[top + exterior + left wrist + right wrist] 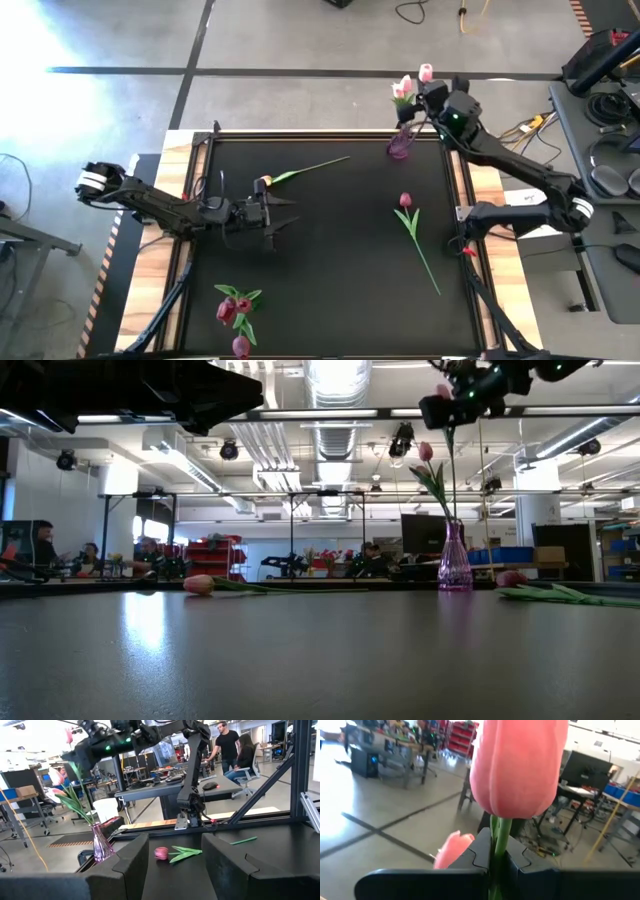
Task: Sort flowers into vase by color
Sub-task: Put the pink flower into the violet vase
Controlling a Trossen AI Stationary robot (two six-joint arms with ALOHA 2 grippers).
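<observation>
A purple glass vase (400, 146) stands at the mat's far right and holds pale pink tulips (403, 88). My right gripper (430, 92) is above it, shut on another pale pink tulip (520, 765). A pale pink tulip (266, 181) lies flat near the mat's middle, its stem pointing to the far right. A dark magenta tulip (405, 200) lies flat on the right part of the mat. My left gripper (280, 216) hovers open just nearer than the lying pink tulip and touches nothing. Magenta tulips (235, 308) cluster at the near left. My right gripper pinches the pink tulip's green stem (498, 842) just below the head, between its two fingers. The fingers lie across the stem and come roughly level from the table's right. The tulip is upright with its head above the fingers. Its stem (449, 480) hangs down to the vase's neck (455, 530).
Wooden borders and a metal frame (300, 133) run around the black mat. The right arm's base (480, 215) stands at the right edge. The mat's middle and near right are bare apart from the lying tulips. People and desks (227, 745) show beyond the table.
</observation>
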